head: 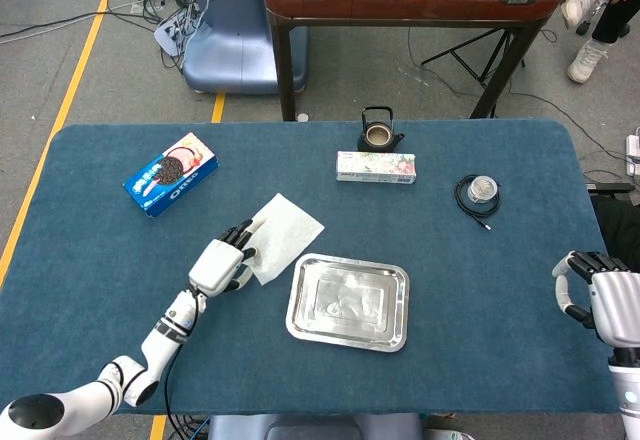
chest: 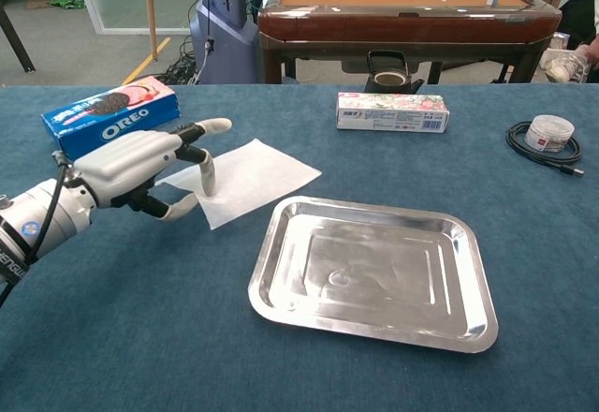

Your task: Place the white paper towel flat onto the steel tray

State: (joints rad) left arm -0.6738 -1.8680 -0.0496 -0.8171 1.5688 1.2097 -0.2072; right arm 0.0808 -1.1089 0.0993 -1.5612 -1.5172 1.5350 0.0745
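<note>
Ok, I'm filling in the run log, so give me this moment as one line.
left robot hand: pinching edge of white paper towel | towel: on blue table, beside steel tray | tray: empty | right robot hand: idle, holding nothing

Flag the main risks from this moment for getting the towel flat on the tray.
The left hand holds the white paper towel only at its left edge, with most of the sheet lying on the table. The thin paper could slip from the fingers or tear.

Carried by one edge, the sheet may droop and land folded or crumpled rather than flat.

The steel tray has a raised rim right beside the towel, so a low drag could snag the paper or nudge the tray.
</note>
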